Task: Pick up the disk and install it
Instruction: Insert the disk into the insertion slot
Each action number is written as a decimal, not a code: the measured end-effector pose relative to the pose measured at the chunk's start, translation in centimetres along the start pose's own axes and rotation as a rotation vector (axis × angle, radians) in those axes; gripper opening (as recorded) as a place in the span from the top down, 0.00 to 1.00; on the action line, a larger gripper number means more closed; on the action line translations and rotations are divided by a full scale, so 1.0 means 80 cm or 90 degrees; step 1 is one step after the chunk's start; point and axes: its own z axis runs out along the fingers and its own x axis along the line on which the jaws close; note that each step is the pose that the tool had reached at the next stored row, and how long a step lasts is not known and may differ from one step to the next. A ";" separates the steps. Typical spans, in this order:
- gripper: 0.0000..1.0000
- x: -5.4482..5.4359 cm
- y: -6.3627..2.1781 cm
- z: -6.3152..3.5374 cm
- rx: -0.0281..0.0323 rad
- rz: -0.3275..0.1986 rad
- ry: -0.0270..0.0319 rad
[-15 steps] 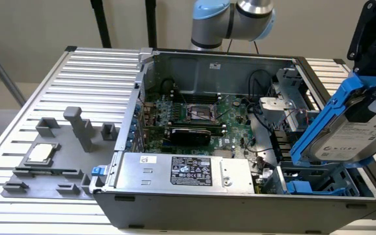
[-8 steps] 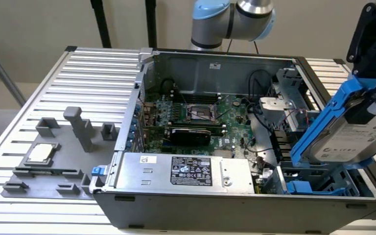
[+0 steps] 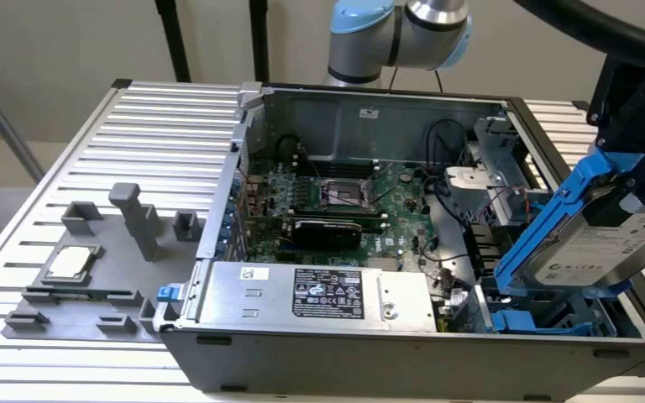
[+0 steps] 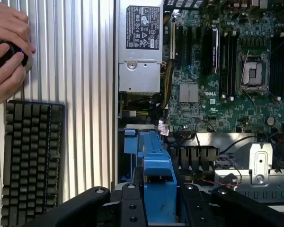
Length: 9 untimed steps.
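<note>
One disk (image 3: 597,248), blue frame (image 3: 547,222) clipped on, hangs tilted in the gripper (image 3: 634,189), fingers pinched on its upper end. Directly beneath the gripper: open drive bay (image 3: 524,321) in the case (image 3: 412,357) corner, loose cables (image 3: 448,281) just beside. Judgement: square the frame to the bay, go slowly, avoid snagging cables.

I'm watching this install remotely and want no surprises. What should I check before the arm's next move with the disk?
1. Grip: the gripper is shut on the disk: ok.
2. Disk's lower end above the blue drive bay in the case: ok.
3. Disk squared to the bay: it is tilted, not ok.
4. Wires clear of the bay: cannot tell.
5. Person's hand outside the case, on the table: ok.
</note>
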 end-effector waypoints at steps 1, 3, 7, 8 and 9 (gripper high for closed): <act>1.00 0.000 0.000 0.001 0.0000 0.000 -0.0001; 1.00 0.000 0.000 0.003 0.0000 0.000 -0.0001; 1.00 0.001 -0.001 0.012 -0.0002 0.000 0.0000; 1.00 0.001 -0.001 0.014 -0.0001 0.000 -0.0001; 1.00 0.001 -0.002 0.016 -0.0002 0.000 -0.0003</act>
